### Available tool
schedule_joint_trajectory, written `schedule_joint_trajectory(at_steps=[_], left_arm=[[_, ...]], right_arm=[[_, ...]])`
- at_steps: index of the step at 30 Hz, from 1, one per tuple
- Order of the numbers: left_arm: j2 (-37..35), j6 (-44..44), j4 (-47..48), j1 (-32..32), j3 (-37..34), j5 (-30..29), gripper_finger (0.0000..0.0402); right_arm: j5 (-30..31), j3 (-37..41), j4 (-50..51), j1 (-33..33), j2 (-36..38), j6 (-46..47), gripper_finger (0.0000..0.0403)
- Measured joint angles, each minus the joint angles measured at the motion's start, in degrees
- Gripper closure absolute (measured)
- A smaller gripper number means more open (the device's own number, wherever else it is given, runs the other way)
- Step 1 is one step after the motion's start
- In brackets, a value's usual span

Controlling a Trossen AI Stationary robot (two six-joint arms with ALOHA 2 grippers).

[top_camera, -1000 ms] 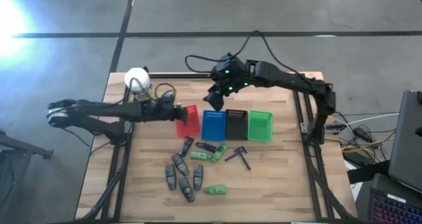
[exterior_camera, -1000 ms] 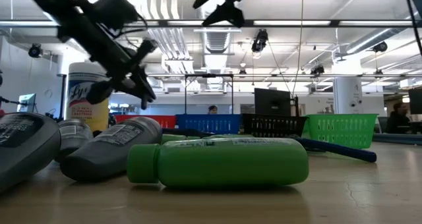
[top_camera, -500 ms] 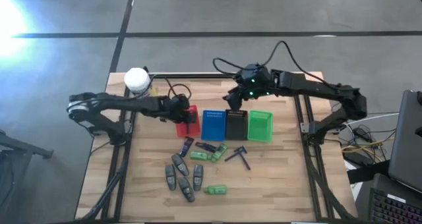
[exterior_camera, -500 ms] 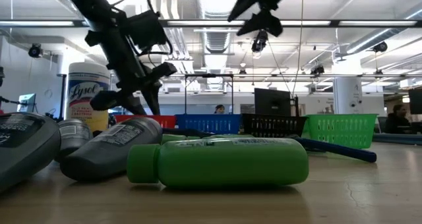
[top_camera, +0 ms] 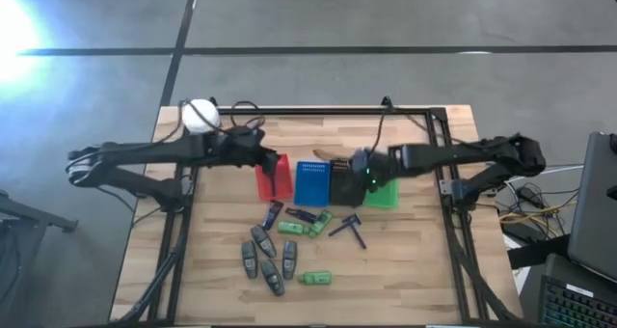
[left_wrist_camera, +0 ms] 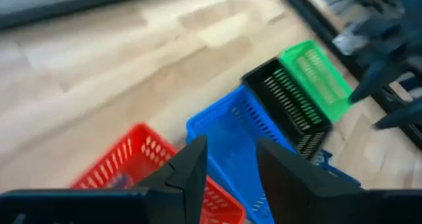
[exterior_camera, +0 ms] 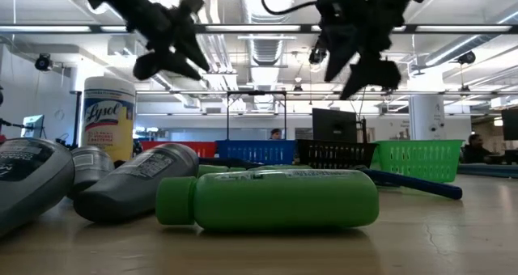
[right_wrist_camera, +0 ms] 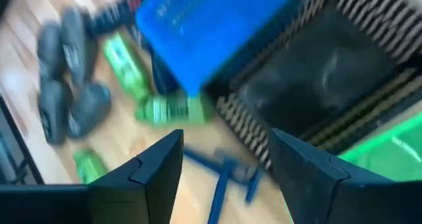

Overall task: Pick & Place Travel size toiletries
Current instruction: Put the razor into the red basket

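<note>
Both arms are slim, dark and jointed, trailing black cables, with a green light glowing on the right wrist, each ending in two dark wedge-shaped fingers [left_wrist_camera: 191,174].

A strong white glare burns out the floor beyond the table's [top_camera: 405,260] left far corner in the high view; the wooden top itself is evenly lit, with only faint shadows. In the low view, ceiling light strips [exterior_camera: 243,28] glow bright and the arms read as dark silhouettes; the nearest grey tube [exterior_camera: 28,182] is out of focus. Both wrist views are smeared by motion blur.
</note>
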State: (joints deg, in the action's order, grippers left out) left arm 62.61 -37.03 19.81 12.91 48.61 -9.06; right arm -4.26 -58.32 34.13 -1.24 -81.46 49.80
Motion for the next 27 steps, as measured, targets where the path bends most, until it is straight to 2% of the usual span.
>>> schedule_joint_trajectory(at_steps=[6, 11, 15, 19, 27], left_arm=[[-6.0, 9.8, -0.3, 0.0, -1.9, 0.8, 0.0266], [-8.5, 13.2, -1.6, 0.0, -3.2, 6.3, 0.0266], [-9.0, 13.6, -1.9, 0.0, -3.6, 10.4, 0.0266], [-9.1, 15.3, -2.2, 0.0, -3.6, 13.2, 0.0266], [-9.3, 16.5, -2.2, 0.0, -3.7, 15.7, 0.0266]], right_arm=[[2.2, 3.5, 0.3, 11.8, -0.1, 17.0, 0.02], [5.5, 3.4, 0.4, 20.0, -2.6, 26.9, 0.0198], [5.9, 0.9, 1.0, 21.7, -6.7, 27.8, 0.0197], [5.6, -2.4, 5.8, 21.6, -12.5, 27.4, 0.0197], [3.1, -7.0, 8.7, 21.5, -22.4, 26.3, 0.0205]])
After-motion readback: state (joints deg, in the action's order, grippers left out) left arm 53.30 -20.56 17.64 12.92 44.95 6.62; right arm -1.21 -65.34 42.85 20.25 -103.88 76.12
